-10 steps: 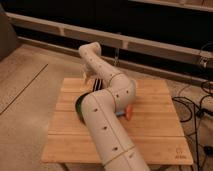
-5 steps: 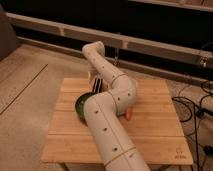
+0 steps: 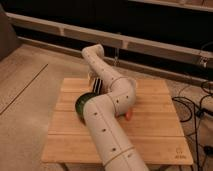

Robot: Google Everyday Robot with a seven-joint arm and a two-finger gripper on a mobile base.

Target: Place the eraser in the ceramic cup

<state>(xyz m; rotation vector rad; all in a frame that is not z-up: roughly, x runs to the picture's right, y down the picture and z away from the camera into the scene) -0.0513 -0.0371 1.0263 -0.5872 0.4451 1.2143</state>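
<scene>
1. Dim workroom: a dark back wall (image 3: 60, 12) with a pale ledge (image 3: 150, 44) running along it, a grey floor (image 3: 25, 85), and a pale wooden counter (image 3: 150, 135) in the middle. Your white jointed arm (image 3: 107, 132) crosses the counter from its near edge.
2. Your tool (image 3: 96, 82) sits low over the far left part of the counter, tucked against the arm's upper link. Its jaws stand wide apart, and you have nothing gripped that I can make out.
3. Right at the tool there is a small black block with pale stripes, which I take to be the eraser (image 3: 99, 86). It seems to lie on the wood. Whether it touches the tool or sits just beside it, I cannot tell, because the arm covers much of it.
4. On the left of the tool, toward the far edge, is a small whitish shape that is one of your own gripper fingers.
5. Further out, a wide green bowl (image 3: 80, 104) lies on the near side of the tool, half covered by the arm. A small orange object (image 3: 128, 115) lies right of the arm, and black cables (image 3: 192, 107) trail on the floor.
6. My judgement is that the task is at its start. The eraser is not in the cup and you have no grasp yet, so you have to close on it, lift, carry it to the cup and release.
</scene>
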